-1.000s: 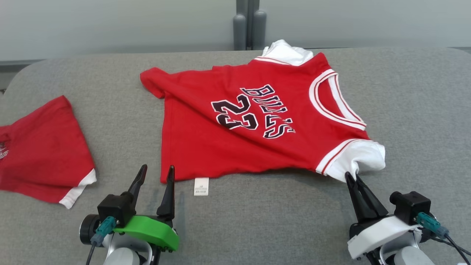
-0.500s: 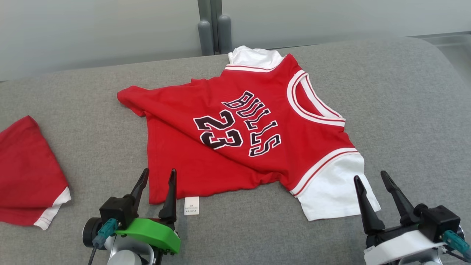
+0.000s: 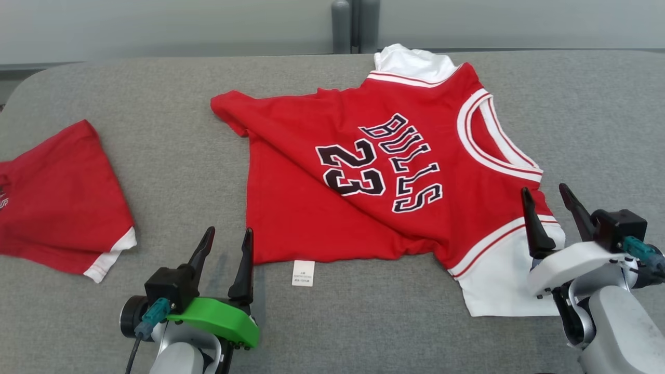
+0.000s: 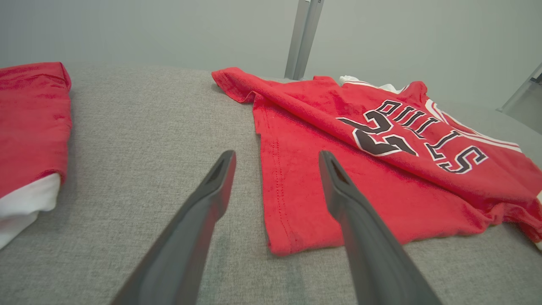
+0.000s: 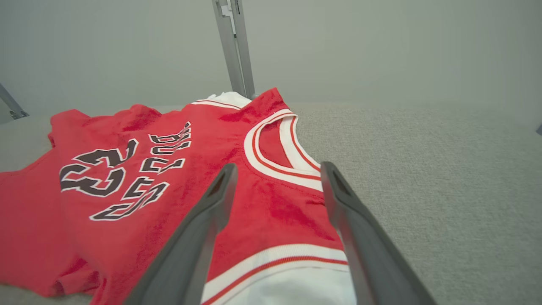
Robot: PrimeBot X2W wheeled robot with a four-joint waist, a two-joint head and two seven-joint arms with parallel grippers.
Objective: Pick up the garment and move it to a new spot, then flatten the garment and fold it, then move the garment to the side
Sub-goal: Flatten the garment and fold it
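Observation:
The garment (image 3: 374, 171) is a red jersey with white sleeves and black "BULLS 23" lettering, spread face up and sideways on the grey padded table, its collar toward the right. A diagonal crease runs across its lower half. My left gripper (image 3: 227, 236) stands open just left of the hem's near corner, with nothing between its fingers. In the left wrist view the garment (image 4: 372, 161) has its hem corner (image 4: 279, 245) lying below my fingertips. My right gripper (image 3: 546, 191) is open above the near white sleeve (image 3: 499, 280). The right wrist view looks over the garment (image 5: 169, 178) toward its collar (image 5: 275, 156).
A second red garment with a white trim (image 3: 57, 202) lies at the table's left side, also seen as a red garment (image 4: 29, 123) in the left wrist view. A white care label (image 3: 303, 272) sticks out from the near side seam. Bare grey table (image 3: 597, 114) extends right of the collar.
My right gripper let go of the white sleeve, opened and moved over the sleeve near the shoulder. The sleeve now lies flat. The head camera swung between frames. The left gripper stayed put.

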